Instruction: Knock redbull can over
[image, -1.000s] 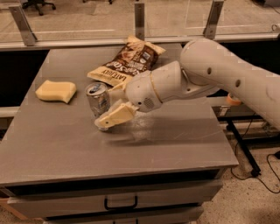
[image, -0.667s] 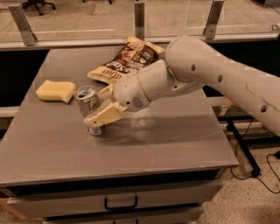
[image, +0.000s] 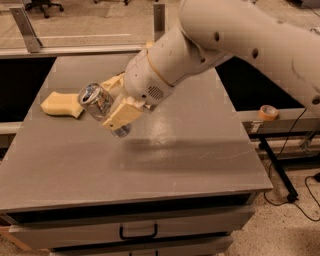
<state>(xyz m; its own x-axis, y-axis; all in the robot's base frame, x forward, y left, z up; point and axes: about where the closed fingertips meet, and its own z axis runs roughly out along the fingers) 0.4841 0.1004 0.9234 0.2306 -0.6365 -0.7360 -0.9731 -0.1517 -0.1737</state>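
Observation:
The redbull can (image: 94, 99) is a slim silver can with a pull-tab top. It leans steeply over the grey table (image: 180, 160), its top pointing toward the camera and to the left, its base (image: 120, 131) low near the tabletop. My gripper (image: 106, 104) is shut on the can. One cream finger (image: 122, 114) lies across the can's near side and the other (image: 113, 82) sits behind it. The white arm (image: 210, 40) reaches in from the upper right.
A yellow sponge (image: 62, 104) lies on the table just left of the can. A roll of tape (image: 268, 112) sits on a ledge to the right. The table's front edge has a drawer handle (image: 138, 232) below it. A metal rail (image: 75, 50) runs behind the table.
The gripper and can have risen a little, and the can has tipped further over. The chip bag seen earlier is now hidden behind the arm.

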